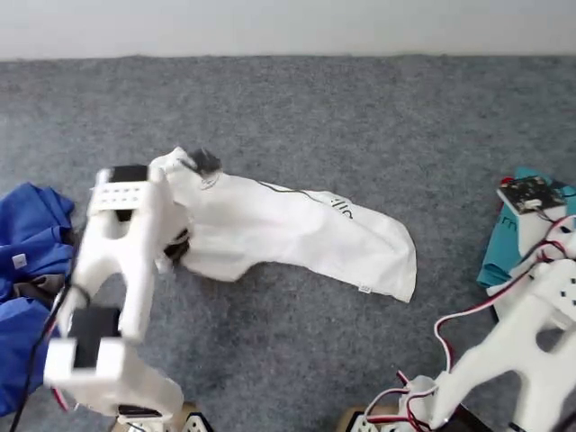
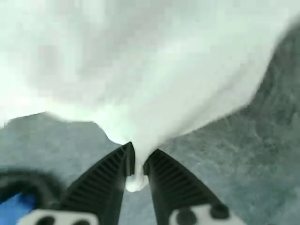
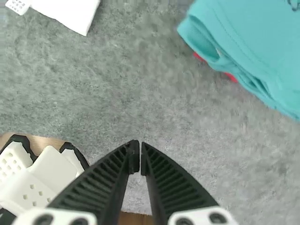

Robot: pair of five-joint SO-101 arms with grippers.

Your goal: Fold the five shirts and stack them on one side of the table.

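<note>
Overhead, a white shirt [image 1: 297,229] lies stretched across mid-table, with crumpled blue shirts [image 1: 31,261] at the left edge. Left wrist view: the left gripper [image 2: 138,161] pinches white shirt fabric. Right wrist view: the right gripper [image 3: 140,152] is closed and empty, near a folded teal shirt [image 3: 262,42].

Bare table [image 1: 360,117] lies open beyond the white shirt [image 1: 297,229]. Beside it, blue shirts [image 1: 27,225] crowd the left, a teal shirt [image 1: 495,261] the right.
</note>
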